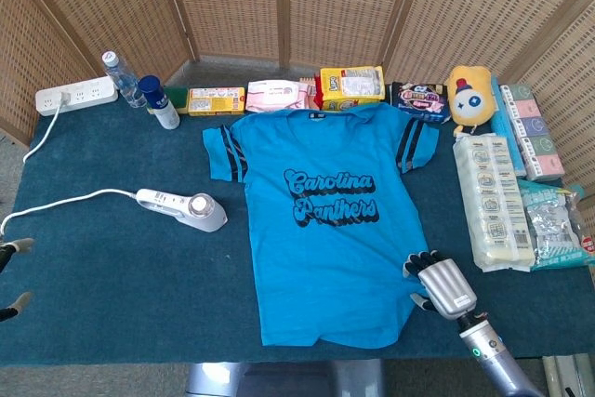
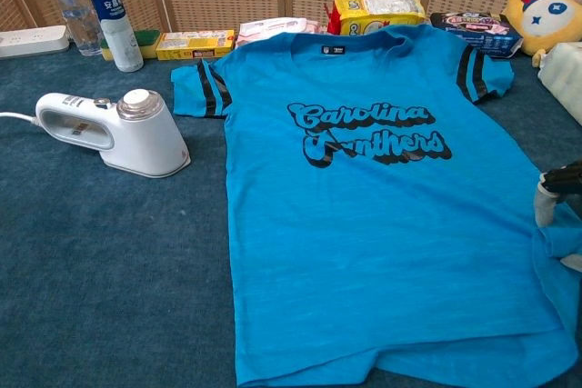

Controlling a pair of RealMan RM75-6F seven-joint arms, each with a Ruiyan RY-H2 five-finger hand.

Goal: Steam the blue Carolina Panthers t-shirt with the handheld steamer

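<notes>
The blue Carolina Panthers t-shirt (image 1: 321, 220) lies flat in the middle of the table, collar at the far side, and fills much of the chest view (image 2: 373, 188). The white handheld steamer (image 1: 184, 208) lies on the cloth to the shirt's left, untouched, with its cord running left; the chest view also shows the steamer (image 2: 118, 132). My right hand (image 1: 439, 285) sits at the shirt's lower right edge with fingers bent down onto the fabric; its fingertips (image 2: 546, 204) show at the chest view's right border. The cloth is rucked there. Only fingertips of my left hand (image 1: 11, 276) show, spread, at the far left edge.
A power strip (image 1: 76, 96), a water bottle (image 1: 118, 77) and a blue-capped bottle (image 1: 159, 102) stand at the back left. Snack boxes (image 1: 351, 86) and a yellow plush toy (image 1: 469, 93) line the back. Long packets (image 1: 493, 200) lie along the right side.
</notes>
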